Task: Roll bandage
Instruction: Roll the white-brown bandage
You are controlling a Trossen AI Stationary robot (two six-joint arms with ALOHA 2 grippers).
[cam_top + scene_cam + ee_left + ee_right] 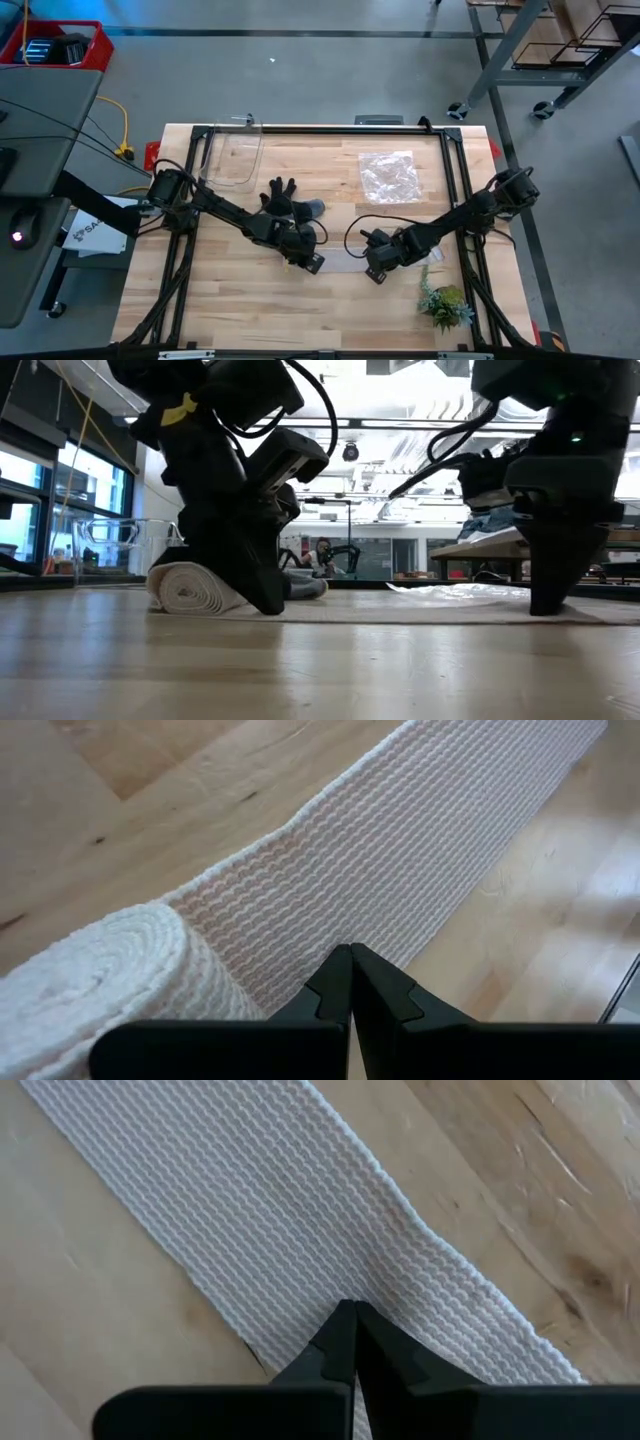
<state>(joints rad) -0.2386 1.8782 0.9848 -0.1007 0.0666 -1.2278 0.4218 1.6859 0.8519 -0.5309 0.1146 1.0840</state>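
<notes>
The wooden table [240, 300] carries the white bandage [400, 850], stretched flat between the two claws, its rolled end [195, 588] just beside the left gripper [350, 982]. That claw is pinched fully closed, fingertips pressing down on the strip right at the roll, clasping nothing. The right gripper [352, 1338], well apart along the strip, is likewise closed tight, its tips resting on the flat gauze.
</notes>
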